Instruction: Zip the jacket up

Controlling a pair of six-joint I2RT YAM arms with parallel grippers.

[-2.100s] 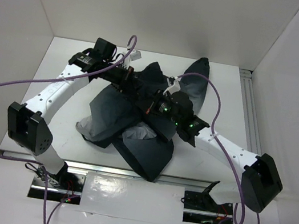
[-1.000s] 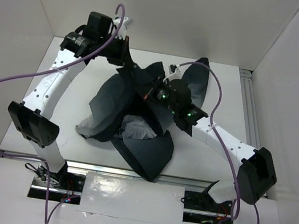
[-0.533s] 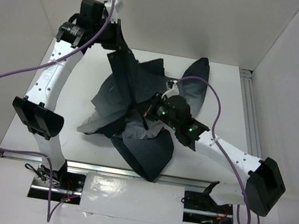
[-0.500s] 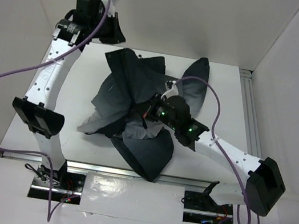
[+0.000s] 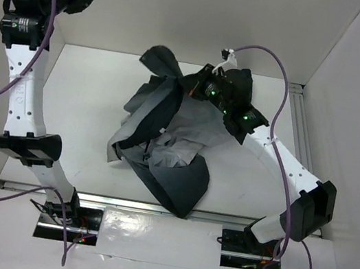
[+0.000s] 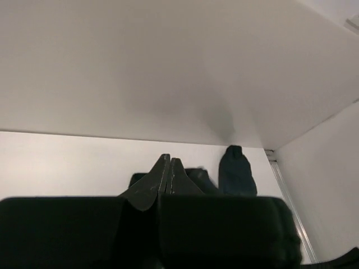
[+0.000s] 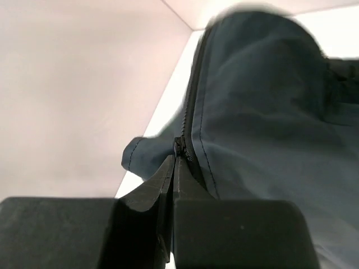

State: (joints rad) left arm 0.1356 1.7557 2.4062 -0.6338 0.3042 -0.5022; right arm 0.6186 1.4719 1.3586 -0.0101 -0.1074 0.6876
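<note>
Judging the job, we are finding it barely under way. The jacket (image 5: pixel 160 166) is lying crumpled in the middle of the white surface (image 5: pixel 79 110). Its front is gaping, so the pale grey lining (image 5: pixel 187 132) is showing between the dark flaps. From above we are seeing no closed run down the front.

The right end effector (image 5: pixel 196 87) is sitting at the upper middle of the top view, at the jacket's far edge. In its wrist view the fingers are pressed together, clamped on the zipper (image 7: pixel 190 112) where it meets the tips. Above the tips the zipper is running toward the upper centre of that frame, along a fabric edge. We cannot tell whether the two halves are joined there.

The left end effector (image 6: pixel 168 162) is raised into the upper left corner of the top view, well apart from the jacket. Its fingers are together and gripping nothing.

We are judging that nearly everything is left: steadying the hem, spreading the front flat, and drawing the slider along the whole length.

The outer cloth is looking thin, soft and matte, a charcoal black that is creasing into sharp folds and peaks. The lining is looking smoother and lighter. The zipper is reading as a fine dark toothed line with a row of stitching beside it. The fingers are hard, black and tapering to a wedge.
</note>
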